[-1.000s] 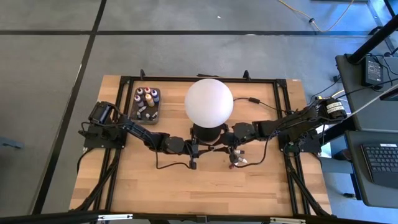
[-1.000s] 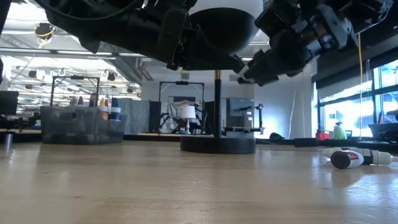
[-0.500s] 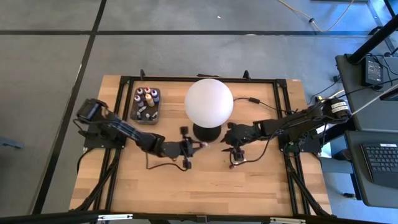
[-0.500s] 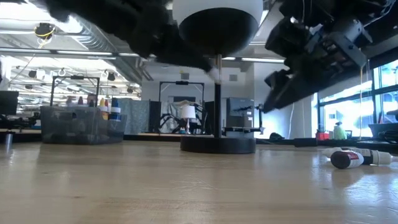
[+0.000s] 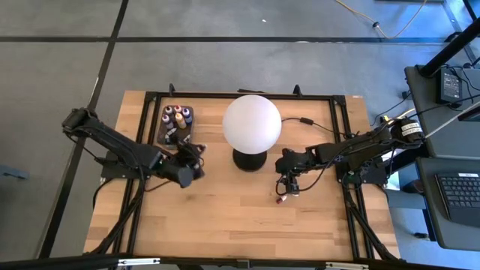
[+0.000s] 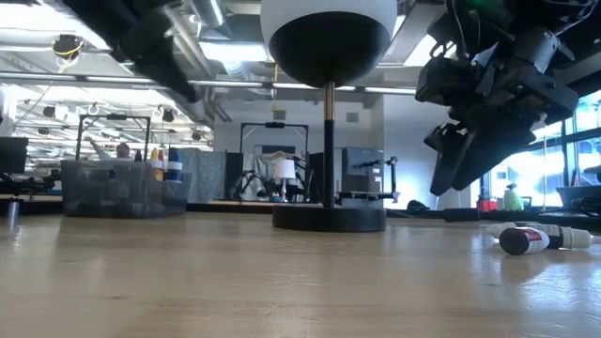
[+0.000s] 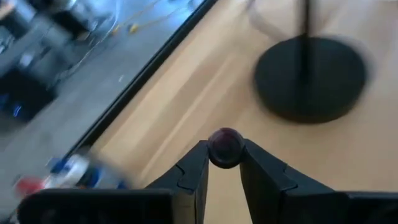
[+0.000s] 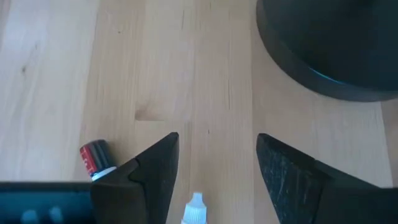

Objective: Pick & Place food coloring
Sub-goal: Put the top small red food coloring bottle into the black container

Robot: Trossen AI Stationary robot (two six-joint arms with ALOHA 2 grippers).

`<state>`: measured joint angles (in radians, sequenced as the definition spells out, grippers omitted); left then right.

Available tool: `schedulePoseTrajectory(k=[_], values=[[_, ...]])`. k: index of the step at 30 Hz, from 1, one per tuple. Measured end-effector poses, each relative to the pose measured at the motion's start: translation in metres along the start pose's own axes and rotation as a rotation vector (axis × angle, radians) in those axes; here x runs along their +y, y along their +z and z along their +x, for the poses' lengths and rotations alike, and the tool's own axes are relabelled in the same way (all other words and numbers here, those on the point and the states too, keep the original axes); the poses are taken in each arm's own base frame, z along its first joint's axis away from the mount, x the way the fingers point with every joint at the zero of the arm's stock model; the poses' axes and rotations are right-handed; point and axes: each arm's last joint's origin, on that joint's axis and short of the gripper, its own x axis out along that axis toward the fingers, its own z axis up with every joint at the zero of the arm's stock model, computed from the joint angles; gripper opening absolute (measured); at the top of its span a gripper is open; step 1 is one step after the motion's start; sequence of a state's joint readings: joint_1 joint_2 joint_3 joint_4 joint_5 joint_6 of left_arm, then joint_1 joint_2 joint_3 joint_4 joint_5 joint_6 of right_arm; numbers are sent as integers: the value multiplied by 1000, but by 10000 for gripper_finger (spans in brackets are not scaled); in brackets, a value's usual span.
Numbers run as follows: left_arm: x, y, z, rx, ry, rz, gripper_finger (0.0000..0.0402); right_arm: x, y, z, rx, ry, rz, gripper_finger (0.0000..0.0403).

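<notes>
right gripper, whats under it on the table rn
Under the open right gripper lie two small food coloring bottles on bare wood: a red-labelled bottle and a white-tipped bottle. Only the tip of the white-tipped one is in view, so its colour is hidden.

white globe lamp (image 5: 252,123) near the middle of the wooden table (image 5: 225,225), standing on a round black base (image 6: 329,218) with a thin upright pole (image 6: 329,141). dark grey tray (image 5: 169,139) toward the far left part of the tabletop, a short way from the lamp. black frame rails (image 5: 225,96) along the table's edges. off to the right, a keyboard (image 5: 459,191) on a side desk. grey floor (image 5: 60,75) all around. beyond the table, shelving and a clear bin (image 6: 122,188).
</notes>
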<state>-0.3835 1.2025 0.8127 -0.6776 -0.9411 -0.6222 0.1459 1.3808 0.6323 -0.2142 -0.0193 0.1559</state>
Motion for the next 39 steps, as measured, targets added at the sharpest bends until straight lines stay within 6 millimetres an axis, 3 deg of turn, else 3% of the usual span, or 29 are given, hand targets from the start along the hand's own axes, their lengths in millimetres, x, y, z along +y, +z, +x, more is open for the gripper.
schedulePoseTrajectory(k=[7, 17, 26, 39], values=[[34, -21, 10, 220, 199, -132, 75, 0, -2, 0, 21, -3, 2, 218], [56, -61, 37, 416, 356, -265, 76, 0, -3, 0, 32, -5, 25, 218], [65, -71, 46, 531, 379, -343, 82, 0, -3, 0, 37, 27, 25, 218], [65, -71, 48, 520, 383, -353, 85, 6, -5, -1, 79, 209, 53, 218]])
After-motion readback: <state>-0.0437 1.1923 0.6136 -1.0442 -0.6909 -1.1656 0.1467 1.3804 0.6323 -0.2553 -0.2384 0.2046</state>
